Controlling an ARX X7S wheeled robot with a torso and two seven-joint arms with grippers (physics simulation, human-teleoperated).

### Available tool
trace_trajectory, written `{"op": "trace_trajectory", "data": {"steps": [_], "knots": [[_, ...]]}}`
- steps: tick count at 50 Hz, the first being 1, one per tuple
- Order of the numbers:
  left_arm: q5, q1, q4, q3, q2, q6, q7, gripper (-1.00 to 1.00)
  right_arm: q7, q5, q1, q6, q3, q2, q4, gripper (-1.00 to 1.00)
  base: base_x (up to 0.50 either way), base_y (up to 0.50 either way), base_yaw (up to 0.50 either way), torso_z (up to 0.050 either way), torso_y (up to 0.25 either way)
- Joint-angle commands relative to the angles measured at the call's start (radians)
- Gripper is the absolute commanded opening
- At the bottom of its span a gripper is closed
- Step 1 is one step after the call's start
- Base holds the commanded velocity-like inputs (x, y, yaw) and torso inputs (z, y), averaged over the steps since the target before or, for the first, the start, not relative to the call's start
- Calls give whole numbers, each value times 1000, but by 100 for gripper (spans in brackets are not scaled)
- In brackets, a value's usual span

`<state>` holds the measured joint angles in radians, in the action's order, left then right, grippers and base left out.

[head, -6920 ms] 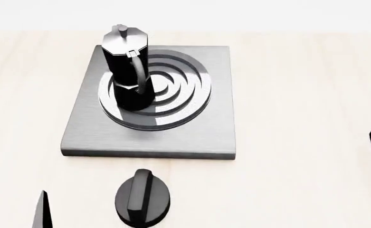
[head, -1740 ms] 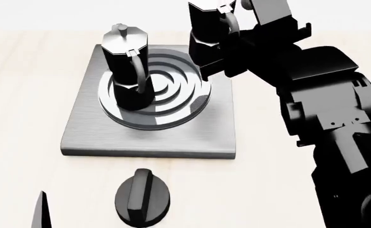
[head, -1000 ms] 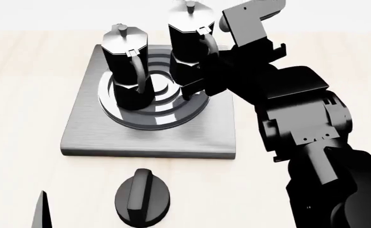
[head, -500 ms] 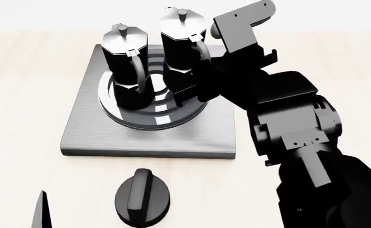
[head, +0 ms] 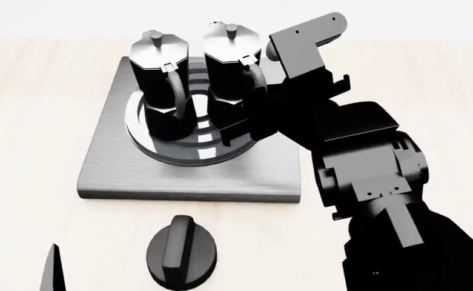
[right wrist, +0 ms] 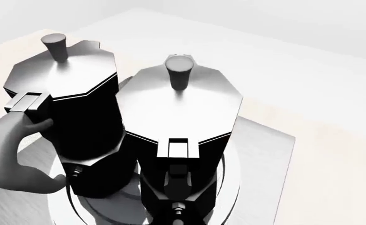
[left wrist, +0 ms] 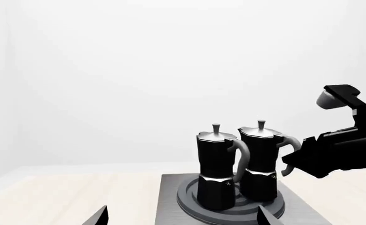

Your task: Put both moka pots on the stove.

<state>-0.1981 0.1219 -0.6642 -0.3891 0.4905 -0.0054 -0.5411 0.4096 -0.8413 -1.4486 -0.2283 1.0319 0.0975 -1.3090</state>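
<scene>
The right gripper (head: 251, 100) holds the second moka pot (head: 229, 73) by its handle, upright on the stove (head: 115, 163) beside the first pot (head: 162, 79), so both share the burner.

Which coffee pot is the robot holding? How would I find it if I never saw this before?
Look for the grey square stove with dark rings in its middle. Two black moka pots stand side by side on those rings. The held pot is the one whose handle disappears into the big black right gripper; the free pot has its curved handle showing, nothing touching it.
</scene>
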Motion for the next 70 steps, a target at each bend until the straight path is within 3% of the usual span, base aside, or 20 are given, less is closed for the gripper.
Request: {"op": "trace_trajectory", "data": {"steps": [1, 17, 18, 35, 40, 45, 59, 70], "knots": [[0, 0, 0, -1, 2, 1, -2, 100, 13, 122, 8, -2, -157, -10, 1, -100, 0, 0, 0, 0, 0], [-3, -4, -1, -3, 4, -2, -5, 100, 29, 300, 27, -8, -325, -22, 1, -100, 0, 0, 0, 0, 1], [-3, -4, 0, -2, 4, -1, -5, 100, 26, 310, 27, -8, -336, -23, 1, 100, 0, 0, 0, 0, 0], [-3, -8, 4, -9, 5, 1, -5, 100, 54, 428, 17, -5, -470, -19, 30, 100, 0, 0, 0, 0, 0], [-3, -8, 4, -8, 5, 2, -7, 100, -86, 271, 186, -314, -563, 150, 642, 100, 0, 0, 0, 0, 0], [5, -10, 3, -14, 3, -4, -9, 100, -222, 168, 319, -426, -647, 238, 995, 100, 0, 0, 0, 0, 0], [4, -9, 3, -15, 6, -1, -12, 100, -435, -17, 567, -471, -821, 300, 1479, 100, 0, 0, 0, 0, 0], [4, -8, 4, -15, 9, 3, -14, 100, -596, 0, 771, -392, -885, 304, 1764, 100, 0, 0, 0, 0, 0]]}}
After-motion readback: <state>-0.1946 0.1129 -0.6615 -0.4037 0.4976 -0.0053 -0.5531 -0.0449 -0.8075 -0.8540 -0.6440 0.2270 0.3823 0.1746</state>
